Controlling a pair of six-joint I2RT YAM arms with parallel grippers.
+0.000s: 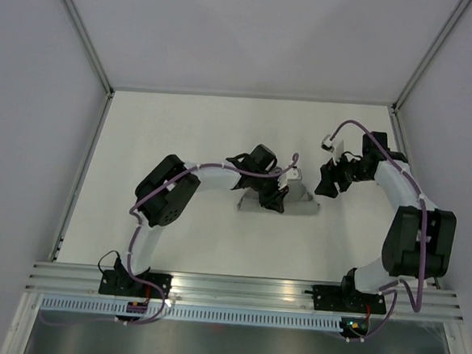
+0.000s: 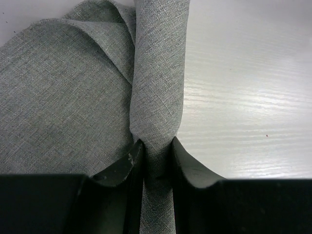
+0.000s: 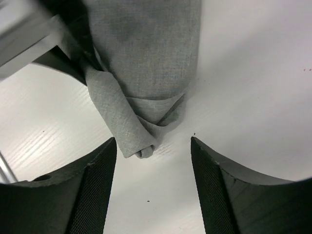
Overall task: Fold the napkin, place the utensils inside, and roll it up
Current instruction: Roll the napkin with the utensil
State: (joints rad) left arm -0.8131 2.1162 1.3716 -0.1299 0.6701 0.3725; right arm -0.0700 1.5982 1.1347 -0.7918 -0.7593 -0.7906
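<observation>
Grey napkin [image 2: 68,97]: part-rolled, flap loose.
Left gripper [image 2: 157,148]: jaws narrow, pinching the roll; it should hold taut.
Right gripper [image 3: 152,144]: jaws wide, off the roll's end; should grip squarely.

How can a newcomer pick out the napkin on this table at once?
Look at the white table between the black-and-white left arm and right arm. Near its middle lies a plain matte grey fabric napkin, partly rolled into a tube, with the left arm's jaws shut on the roll. It is the only cloth there.
</observation>
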